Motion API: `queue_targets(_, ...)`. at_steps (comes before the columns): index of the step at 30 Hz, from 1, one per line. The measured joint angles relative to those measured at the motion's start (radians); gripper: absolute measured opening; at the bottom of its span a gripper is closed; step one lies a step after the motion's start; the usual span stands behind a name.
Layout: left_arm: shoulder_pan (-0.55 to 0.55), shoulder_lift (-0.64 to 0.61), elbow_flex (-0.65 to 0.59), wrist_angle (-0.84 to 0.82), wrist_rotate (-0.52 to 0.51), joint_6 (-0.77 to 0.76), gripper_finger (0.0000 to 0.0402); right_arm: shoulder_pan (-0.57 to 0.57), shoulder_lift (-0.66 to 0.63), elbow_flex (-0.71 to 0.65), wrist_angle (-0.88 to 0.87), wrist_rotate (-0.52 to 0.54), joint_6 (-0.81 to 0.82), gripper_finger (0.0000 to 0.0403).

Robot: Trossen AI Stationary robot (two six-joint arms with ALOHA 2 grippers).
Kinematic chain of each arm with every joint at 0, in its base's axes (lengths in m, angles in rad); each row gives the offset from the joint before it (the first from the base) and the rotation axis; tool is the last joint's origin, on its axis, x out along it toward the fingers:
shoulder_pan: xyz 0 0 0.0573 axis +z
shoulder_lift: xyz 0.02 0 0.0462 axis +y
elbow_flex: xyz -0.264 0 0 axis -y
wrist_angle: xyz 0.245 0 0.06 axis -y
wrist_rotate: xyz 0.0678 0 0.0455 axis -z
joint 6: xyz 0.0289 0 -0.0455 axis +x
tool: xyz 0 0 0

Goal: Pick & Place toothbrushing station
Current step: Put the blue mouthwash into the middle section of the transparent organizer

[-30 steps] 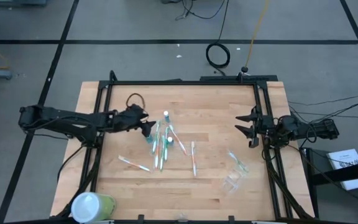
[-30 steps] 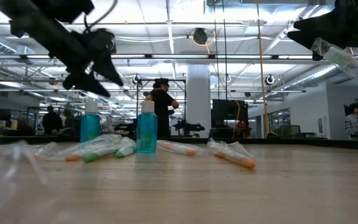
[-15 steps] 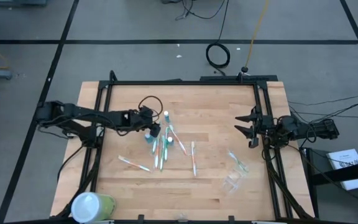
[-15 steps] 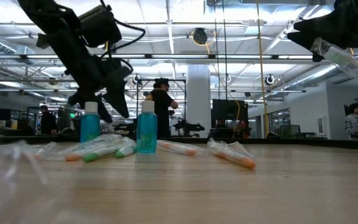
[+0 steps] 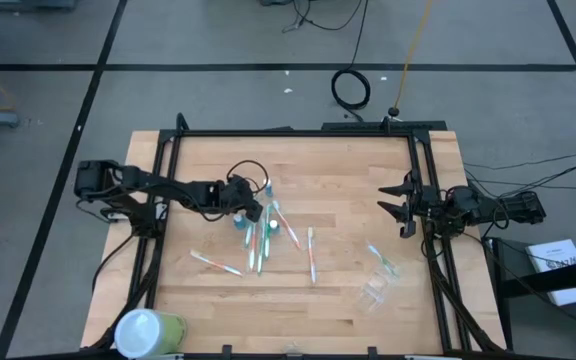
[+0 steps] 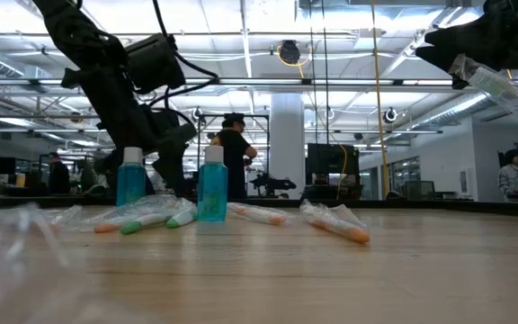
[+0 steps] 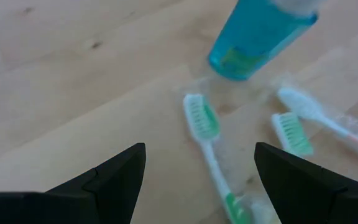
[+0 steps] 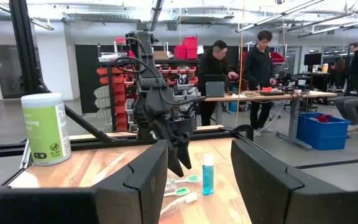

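Several thin toothbrushes (image 5: 261, 240) lie flat in a cluster on the wooden table, with three small teal tubes (image 6: 212, 184) (image 6: 130, 180) standing upright among them. My left gripper (image 5: 251, 208) hangs open just above the cluster's left end, pointing steeply down. In its wrist view a green-and-white toothbrush (image 7: 207, 146) lies between the fingers without touching them, and a teal tube (image 7: 260, 37) stands beyond it. A small clear plastic holder (image 5: 376, 290) lies near the right front. My right gripper (image 5: 400, 208) waits open at the table's right edge, touching nothing.
A large yellow-green container with a white top (image 5: 148, 332) stands at the near left corner. Single toothbrushes lie apart at the front left (image 5: 215, 263), the middle (image 5: 311, 255) and beside the holder (image 5: 383, 260). People stand in the room beyond the table (image 6: 234, 153).
My left gripper has come down into the toothbrush cluster between the teal tubes, tipping its fingers more steeply downward. Its fingers have stayed apart. Nothing on the table has moved.
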Motion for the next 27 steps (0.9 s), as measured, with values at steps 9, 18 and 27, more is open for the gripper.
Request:
queue_targets(9, -0.011, 0.024, 0.001, 0.015, 0.024, -0.004, 0.031, 0.0, 0.0, 0.0, 0.0, 0.001, 0.0, 0.0169)
queue_targets(18, 0.014, 0.024, 0.0, -0.045, 0.044, 0.088, 0.031, 0.0, 0.0, 0.0, -0.001, 0.001, 0.0, 0.0169)
queue_targets(27, 0.026, 0.024, -0.003, -0.061, 0.047, 0.19, 0.031, 0.0, 0.0, 0.0, -0.001, 0.002, 0.0, 0.0169)
